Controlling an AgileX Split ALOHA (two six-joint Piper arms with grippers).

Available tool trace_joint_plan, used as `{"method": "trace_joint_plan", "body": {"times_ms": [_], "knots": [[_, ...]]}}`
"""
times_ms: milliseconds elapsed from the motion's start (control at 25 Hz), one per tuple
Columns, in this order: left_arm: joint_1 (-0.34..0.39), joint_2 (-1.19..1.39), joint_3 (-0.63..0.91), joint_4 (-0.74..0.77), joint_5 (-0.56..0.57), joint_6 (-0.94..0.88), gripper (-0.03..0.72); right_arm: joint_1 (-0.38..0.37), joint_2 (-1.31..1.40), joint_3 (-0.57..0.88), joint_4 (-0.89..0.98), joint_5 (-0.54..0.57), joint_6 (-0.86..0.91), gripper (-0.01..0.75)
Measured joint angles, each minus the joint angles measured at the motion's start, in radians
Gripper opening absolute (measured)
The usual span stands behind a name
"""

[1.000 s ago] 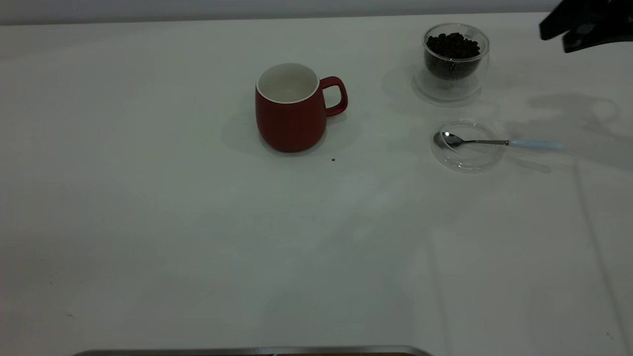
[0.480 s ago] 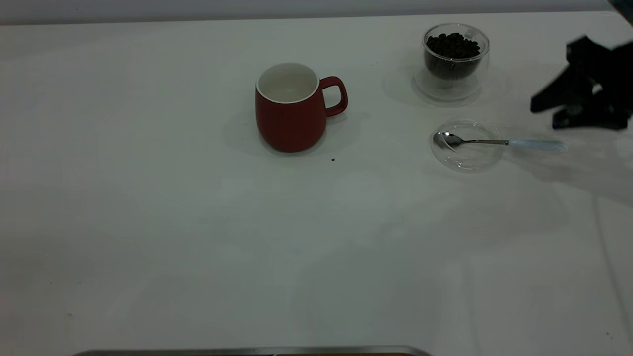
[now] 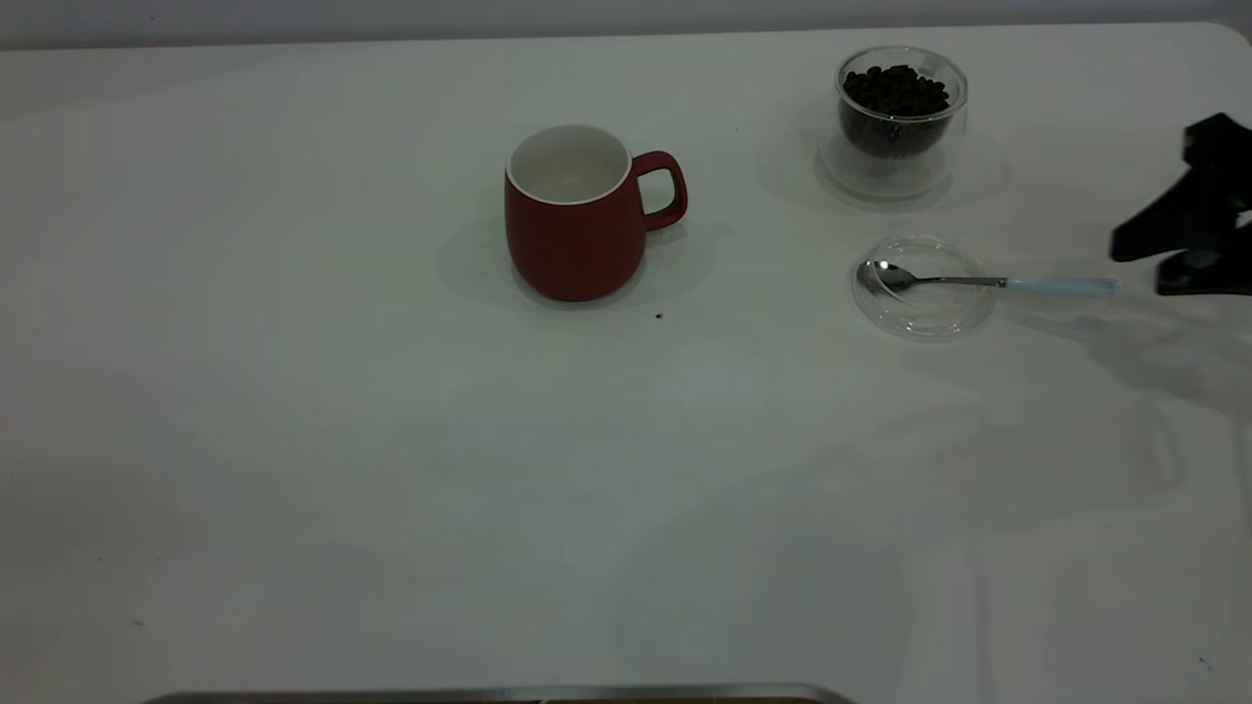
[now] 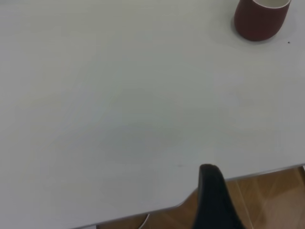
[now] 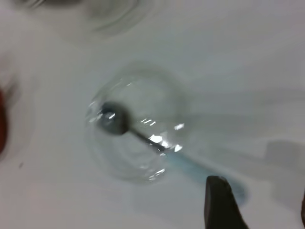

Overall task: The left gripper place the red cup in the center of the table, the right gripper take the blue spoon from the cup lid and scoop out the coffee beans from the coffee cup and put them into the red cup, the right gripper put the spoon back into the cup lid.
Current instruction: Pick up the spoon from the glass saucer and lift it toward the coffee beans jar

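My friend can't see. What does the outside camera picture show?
The right gripper, open, hovers just beside the blue spoon, whose bowl rests in the cup lid. Behind it stands the coffee cup of coffee beans; the empty red cup stands mid-table.

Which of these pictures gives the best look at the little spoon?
The exterior view: the whole blue spoon shows, bowl in the cup lid, handle sticking out. The right wrist view shows it blurred; the left wrist view misses it.
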Motion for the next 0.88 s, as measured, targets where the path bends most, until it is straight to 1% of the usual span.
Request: {"method": "trace_joint_plan", "body": {"times_ms": [200, 400, 720, 880], "knots": [[0.000, 0.000, 0.000, 0.000, 0.000, 0.000, 0.516, -0.021, 0.052, 0.000, 0.068, 0.015, -0.072, 0.438], [0.000, 0.000, 0.000, 0.000, 0.000, 0.000, 0.516, -0.021, 0.109, -0.001, 0.159, 0.113, -0.154, 0.438], [0.000, 0.000, 0.000, 0.000, 0.001, 0.000, 0.516, -0.021, 0.161, -0.027, 0.181, 0.178, -0.167, 0.438], [0.000, 0.000, 0.000, 0.000, 0.001, 0.001, 0.516, -0.021, 0.176, -0.035, 0.183, 0.192, -0.173, 0.438]]}}
